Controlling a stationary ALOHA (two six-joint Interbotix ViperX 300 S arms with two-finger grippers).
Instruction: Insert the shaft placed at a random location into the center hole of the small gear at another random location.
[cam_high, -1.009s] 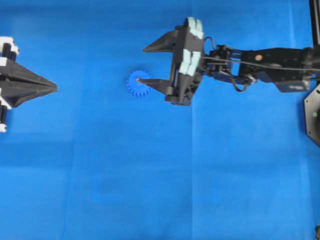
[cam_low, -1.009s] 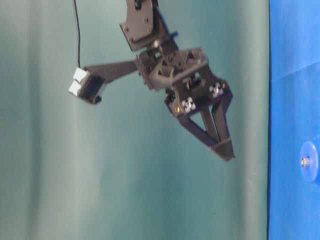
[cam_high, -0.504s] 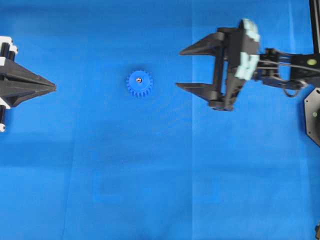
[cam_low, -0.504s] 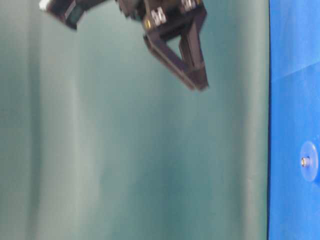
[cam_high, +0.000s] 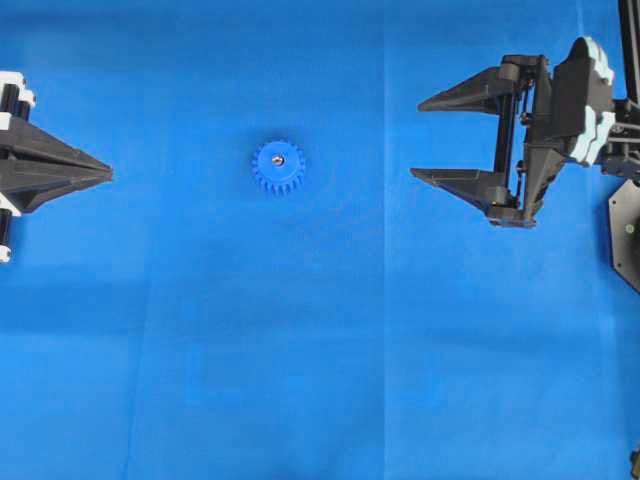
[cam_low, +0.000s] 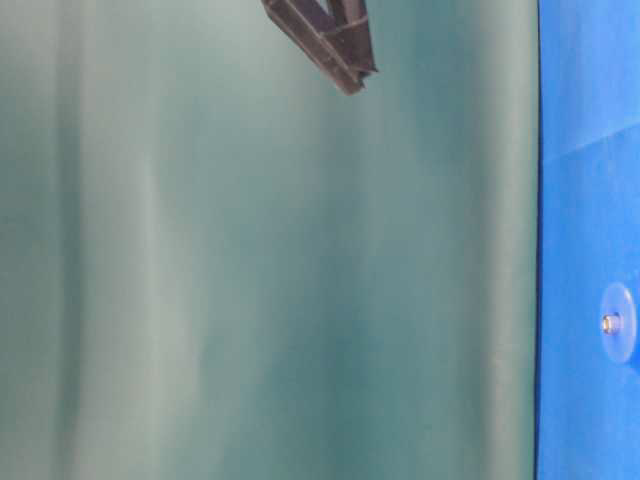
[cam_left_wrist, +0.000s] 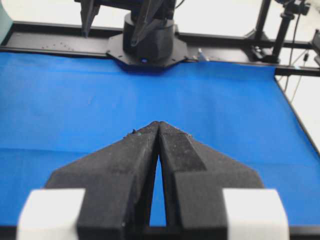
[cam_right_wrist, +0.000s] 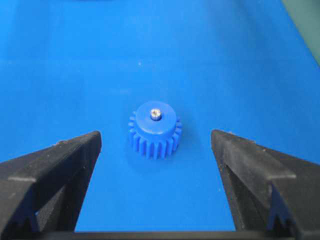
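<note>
Right gripper (cam_high: 417, 141) level, jaws spread wide and empty, well right of the small gear (cam_high: 278, 166), shaft (cam_right_wrist: 155, 113) seated in its hub, left gripper (cam_high: 108, 175) pinched closed far left.

Under me lies a blue sheet (cam_high: 300, 350), spread flat and filling my whole overhead view. A faint straight crease (cam_high: 385, 300) runs down the sheet, right of its middle. In my table-level view a dull green curtain (cam_low: 250, 300) hangs in soft folds and meets the sheet's edge. Along the sheet's far edge, in my left wrist view, runs a black rail (cam_left_wrist: 60, 42), and past the sheet's far right corner stand thin black posts (cam_left_wrist: 282, 25).
</note>
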